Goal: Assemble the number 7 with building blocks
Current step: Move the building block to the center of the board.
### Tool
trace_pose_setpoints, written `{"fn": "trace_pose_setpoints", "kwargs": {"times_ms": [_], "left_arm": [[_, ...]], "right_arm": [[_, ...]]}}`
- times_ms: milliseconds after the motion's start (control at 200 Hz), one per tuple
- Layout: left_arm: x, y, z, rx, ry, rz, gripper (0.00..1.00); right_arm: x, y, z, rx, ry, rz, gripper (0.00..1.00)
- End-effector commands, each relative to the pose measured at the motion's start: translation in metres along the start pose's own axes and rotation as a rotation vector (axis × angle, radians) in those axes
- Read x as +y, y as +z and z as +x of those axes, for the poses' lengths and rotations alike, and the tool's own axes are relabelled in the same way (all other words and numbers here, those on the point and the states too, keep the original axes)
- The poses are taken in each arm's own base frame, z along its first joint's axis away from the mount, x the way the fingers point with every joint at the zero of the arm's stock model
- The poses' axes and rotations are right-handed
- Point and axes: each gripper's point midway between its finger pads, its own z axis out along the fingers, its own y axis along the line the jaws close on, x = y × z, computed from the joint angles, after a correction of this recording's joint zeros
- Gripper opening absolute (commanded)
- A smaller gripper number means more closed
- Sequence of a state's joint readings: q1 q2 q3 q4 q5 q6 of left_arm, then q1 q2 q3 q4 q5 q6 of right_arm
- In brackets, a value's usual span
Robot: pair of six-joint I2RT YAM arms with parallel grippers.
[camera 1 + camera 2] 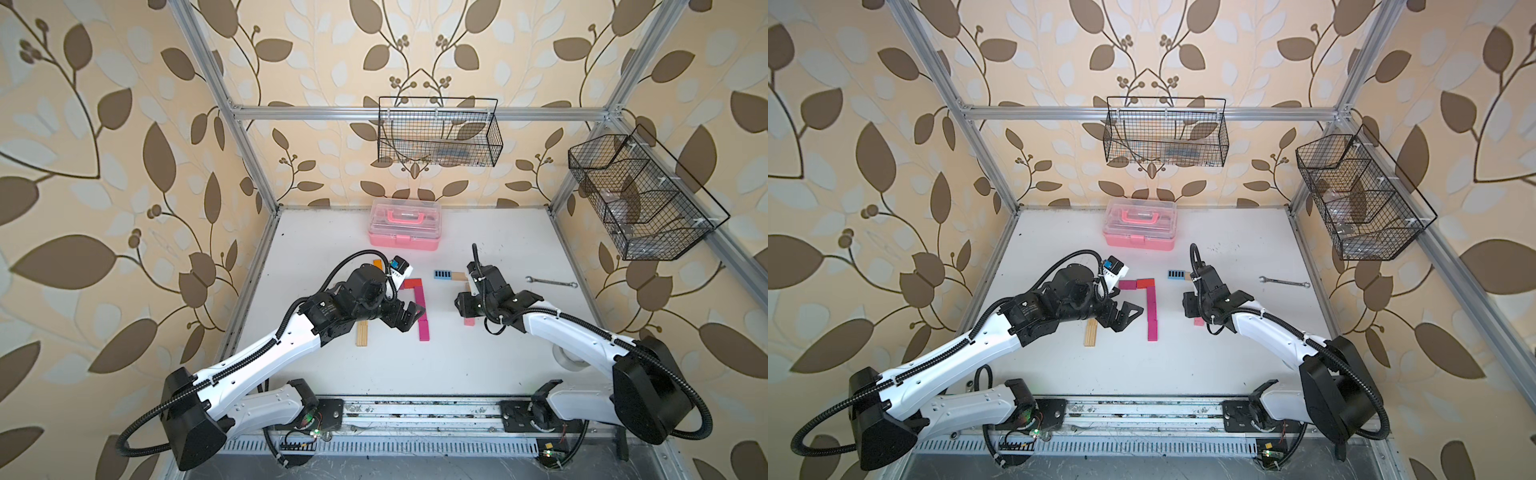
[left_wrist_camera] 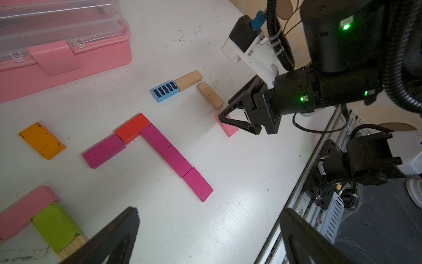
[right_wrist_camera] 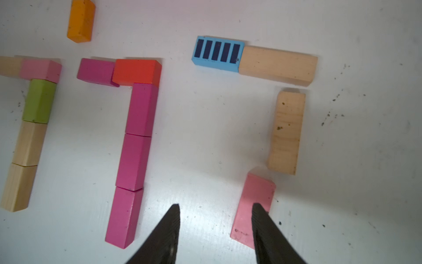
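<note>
Saw left arm [image 1: 266, 357] stretched forward and inward, wrist turned toward the right side, left gripper [image 1: 411, 318] tilted down with jaws spread wide. Found right arm [image 1: 573, 336] reaching inward too — forearm folded at the wrist, right gripper [image 3: 215, 212] slanted down, fingers [image 3: 262, 228] low and parted partway — gripping nothing. Noted the two grippers well apart, facing each other.

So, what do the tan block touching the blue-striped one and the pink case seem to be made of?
Tan block: probably unpainted wood, matte; faint grain and dark specks show. Pink case: probably moulded plastic, smooth and slightly glossy, with a clear lid.
</note>
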State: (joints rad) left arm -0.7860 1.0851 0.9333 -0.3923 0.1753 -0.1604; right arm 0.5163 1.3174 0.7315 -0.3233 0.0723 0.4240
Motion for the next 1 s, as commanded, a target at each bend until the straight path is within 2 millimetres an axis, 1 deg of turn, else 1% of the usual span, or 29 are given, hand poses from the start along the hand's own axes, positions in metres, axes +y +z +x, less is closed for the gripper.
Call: {"fn": "trace_pose_setpoints", "kwargs": {"times_ms": [0,140,365,490,625,885,995], "left_arm": [[-0.006,-0.005,-0.014,-0.048,0.017,0.018,0.99],[-0.007,-0.006,-0.014,-0.050,0.017,0.023,0.99],[-0.008,-0.006,-0.014,-0.055,0.018,0.028,0.99],[-0.008,-0.006,-0.014,-0.057,0.020,0.029,0.99],[-0.007,-0.007,-0.014,-0.058,0.019,0.025,0.99],[-0.016,-0.005,-0.011,-0.037,0.032,0.075,0.99],[-0.017,-0.004,-0.010,-0.029,0.033,0.081,0.99]], "right_arm": [[-0.018,0.007,0.025,0.064,0.015,0.088,0.54],[-0.026,0.013,0.035,0.092,0.015,0.136,0.55],[-0.023,0.030,0.045,0.125,0.021,0.119,0.55],[-0.024,0.036,0.048,0.139,0.014,0.129,0.48],[-0.033,0.038,0.051,0.146,0.005,0.172,0.39],[-0.042,0.039,0.053,0.151,0.017,0.183,0.32],[-0.046,0.039,0.054,0.155,0.035,0.170,0.31]]}}
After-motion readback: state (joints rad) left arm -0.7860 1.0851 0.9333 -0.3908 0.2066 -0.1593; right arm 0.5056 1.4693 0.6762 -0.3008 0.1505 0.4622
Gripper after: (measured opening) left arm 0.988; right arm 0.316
